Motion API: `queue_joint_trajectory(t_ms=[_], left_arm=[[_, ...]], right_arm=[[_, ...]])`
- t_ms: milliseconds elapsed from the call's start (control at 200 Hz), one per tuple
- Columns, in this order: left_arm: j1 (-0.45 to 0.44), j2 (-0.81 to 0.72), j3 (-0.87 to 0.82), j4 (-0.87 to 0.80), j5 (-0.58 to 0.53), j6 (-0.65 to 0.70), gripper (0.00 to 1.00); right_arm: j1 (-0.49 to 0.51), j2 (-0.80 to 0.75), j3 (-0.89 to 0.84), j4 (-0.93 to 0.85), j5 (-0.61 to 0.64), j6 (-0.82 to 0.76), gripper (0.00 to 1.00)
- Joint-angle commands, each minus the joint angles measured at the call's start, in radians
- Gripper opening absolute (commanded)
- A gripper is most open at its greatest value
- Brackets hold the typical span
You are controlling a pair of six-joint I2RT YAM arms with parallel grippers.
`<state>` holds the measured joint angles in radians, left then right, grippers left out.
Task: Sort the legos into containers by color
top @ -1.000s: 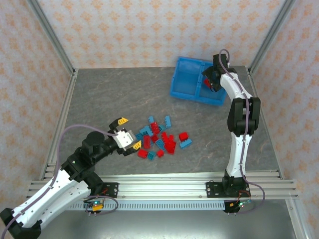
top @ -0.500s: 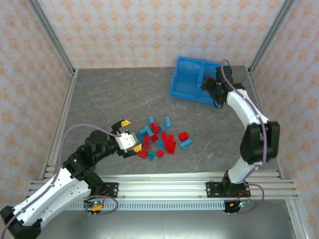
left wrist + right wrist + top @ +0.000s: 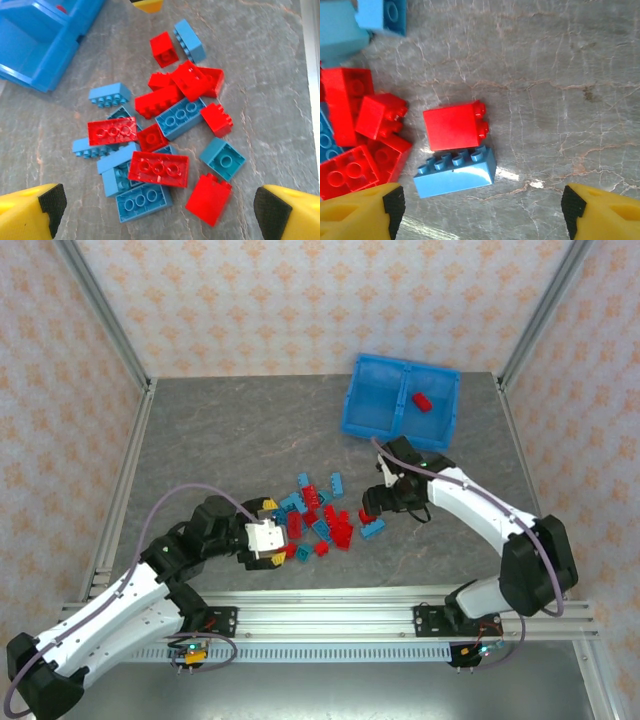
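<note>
Top view: the legos (image 3: pixel 318 520) are a mixed red and light-blue pile on the grey worktop (image 3: pixel 220 440), just below frame centre. The blue bin (image 3: pixel 352 425) sits upper right of centre, well apart from the pile. One red brick (image 3: pixel 422 402) lies in its right-hand compartment.

My left gripper (image 3: pixel 276 532) is at the pile's left edge, jaws spread wide, nothing held. In its wrist view the yellow fingertips (image 3: pixel 30 212) sit in the bottom corners, with the pile between and above them.

My right gripper (image 3: pixel 376 502) is at the pile's right edge, also open and empty. Its wrist view shows a square red block (image 3: pixel 452 125) lying on its side. It touches a light-blue brick (image 3: pixel 455 172) just below it in frame, and both are slightly right of the other bricks. Neither gripper touches the worktop.
</note>
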<state>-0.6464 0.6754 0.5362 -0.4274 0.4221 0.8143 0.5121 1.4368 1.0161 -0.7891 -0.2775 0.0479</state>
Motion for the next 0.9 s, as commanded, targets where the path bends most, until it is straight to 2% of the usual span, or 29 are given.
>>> queue_joint_trajectory(t_ms=[0, 235, 410, 591, 706, 896], left_arm=[[-0.01, -0.003, 0.033, -0.062, -0.012, 0.058, 1.0], [-0.013, -0.03, 0.019, -0.066, -0.035, 0.073, 1.0], [-0.013, -0.032, 0.021, -0.066, -0.03, 0.077, 1.0], [-0.013, -0.034, 0.021, -0.067, -0.026, 0.08, 1.0], [-0.015, -0.039, 0.019, -0.068, -0.028, 0.082, 1.0], [-0.014, -0.052, 0.008, -0.034, -0.046, 0.064, 1.0]], right_arm=[[0.036, 0.069, 0.033, -0.013, 0.011, -0.073, 0.82], [0.061, 0.205, 0.068, 0.061, -0.011, -0.083, 0.78], [0.06, 0.262, 0.06, 0.108, 0.014, -0.083, 0.67], [0.061, 0.312, 0.069, 0.161, -0.021, -0.061, 0.54], [0.06, 0.305, 0.068, 0.179, -0.006, -0.047, 0.46], [0.06, 0.186, 0.043, 0.223, 0.04, -0.005, 0.42]])
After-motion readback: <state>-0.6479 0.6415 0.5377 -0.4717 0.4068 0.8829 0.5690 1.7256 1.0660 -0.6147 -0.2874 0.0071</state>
